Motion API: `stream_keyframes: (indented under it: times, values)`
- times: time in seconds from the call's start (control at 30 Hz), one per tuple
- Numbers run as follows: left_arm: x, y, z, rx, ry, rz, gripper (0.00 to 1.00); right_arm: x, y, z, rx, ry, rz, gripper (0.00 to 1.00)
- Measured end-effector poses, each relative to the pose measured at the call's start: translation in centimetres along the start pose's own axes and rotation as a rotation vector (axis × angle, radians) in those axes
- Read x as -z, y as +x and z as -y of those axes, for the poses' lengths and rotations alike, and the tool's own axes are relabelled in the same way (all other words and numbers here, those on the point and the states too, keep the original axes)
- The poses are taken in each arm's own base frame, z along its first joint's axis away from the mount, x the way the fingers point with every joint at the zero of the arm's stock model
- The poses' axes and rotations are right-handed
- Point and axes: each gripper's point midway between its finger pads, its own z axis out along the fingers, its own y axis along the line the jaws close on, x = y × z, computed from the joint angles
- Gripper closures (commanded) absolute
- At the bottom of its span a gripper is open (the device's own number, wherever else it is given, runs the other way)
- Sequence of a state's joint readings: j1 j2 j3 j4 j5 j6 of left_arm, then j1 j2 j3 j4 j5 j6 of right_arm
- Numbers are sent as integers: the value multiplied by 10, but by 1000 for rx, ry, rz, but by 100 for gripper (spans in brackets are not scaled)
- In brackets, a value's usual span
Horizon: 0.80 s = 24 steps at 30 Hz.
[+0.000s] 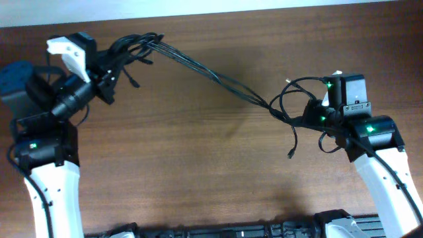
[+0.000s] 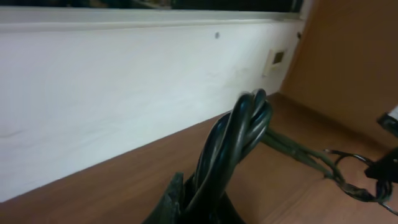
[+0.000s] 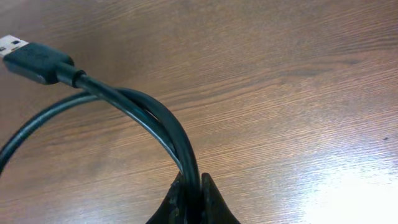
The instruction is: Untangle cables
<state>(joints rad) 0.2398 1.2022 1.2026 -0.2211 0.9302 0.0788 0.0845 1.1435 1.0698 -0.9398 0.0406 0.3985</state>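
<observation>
Two arms | cables (image 1: 218, 78) strung taut over bench (image 1: 198, 178), 10 o'clock to 3 o'clock, likely to pull the tangle apart | left jaws clamp the bundled strands | right jaws pinch a loop (USB plug (image 3: 31, 59) beside it)

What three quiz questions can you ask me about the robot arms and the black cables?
1. True or false: the cables lie in a slack heap on the table.
2. Pick one. Which is shut on the cables: A) only the left gripper, B) only the right gripper, C) both?
3. Fill the gap: the right wrist view shows a ___ plug at a cable's end.
Key: 1 false, they stretch between the two grippers; 2 C; 3 USB.
</observation>
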Motion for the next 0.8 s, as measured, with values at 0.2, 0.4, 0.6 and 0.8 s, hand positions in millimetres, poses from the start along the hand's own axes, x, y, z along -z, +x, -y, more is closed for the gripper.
stream_keyframes:
  times: [0.2, 0.4, 0.6, 0.8]
  values:
    - [15, 3, -19, 25, -53, -1, 100, 1, 1, -5, -14, -31, -10, 96]
    - [21, 3, -26, 53, -70, 1, 100, 2, 1, -10, -18, -53, -11, 96]
    - [26, 22, -42, 139, -167, -57, 100, 3, -9, -22, -9, -119, 23, 96]
    - [34, 40, -61, 204, -295, -116, 100, 9, -17, -53, 92, -287, 51, 96]
